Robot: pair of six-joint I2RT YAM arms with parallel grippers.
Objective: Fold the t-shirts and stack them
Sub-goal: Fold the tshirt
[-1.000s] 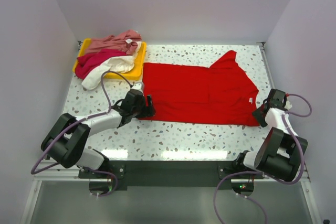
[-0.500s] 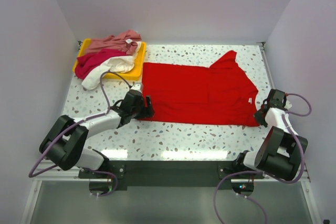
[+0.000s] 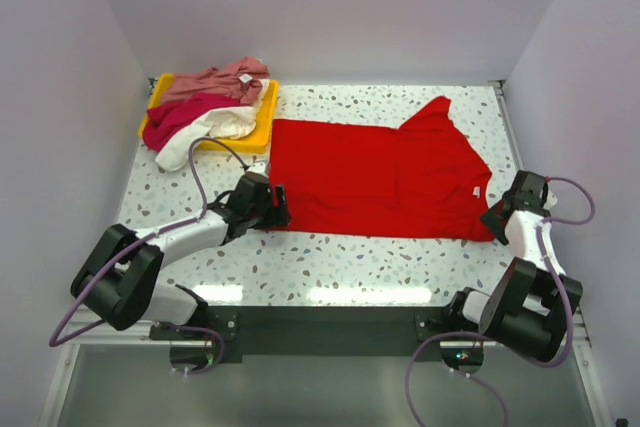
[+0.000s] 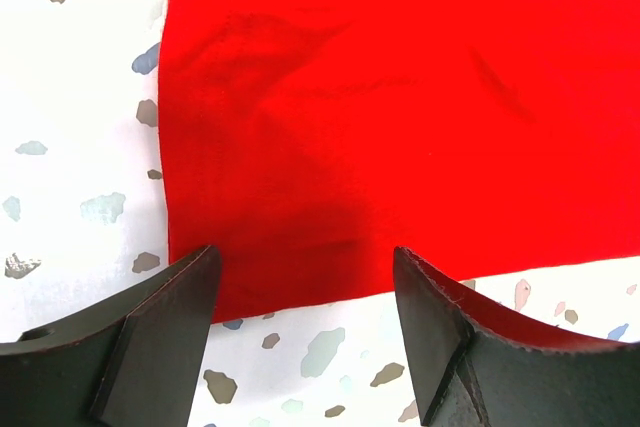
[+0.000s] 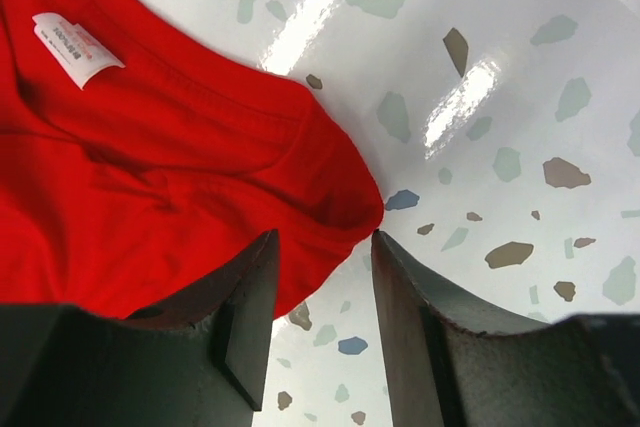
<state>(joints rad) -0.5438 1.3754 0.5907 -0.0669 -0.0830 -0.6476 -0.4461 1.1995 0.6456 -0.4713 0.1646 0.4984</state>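
The bright red t-shirt (image 3: 375, 177) lies flat on the counter (image 3: 330, 259), just right of the yellow tray (image 3: 262, 129). The left hand (image 4: 305, 257) is released, straddling the shirt's tray-side hem corner. The right hand (image 5: 323, 239) is also released, straddling the far shoulder edge.

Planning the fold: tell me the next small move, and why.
Probably close both grippers. The left gripper stands open astride the red t-shirt's hem corner, and the right gripper is open around its edge near the label. Neither pinches cloth yet.
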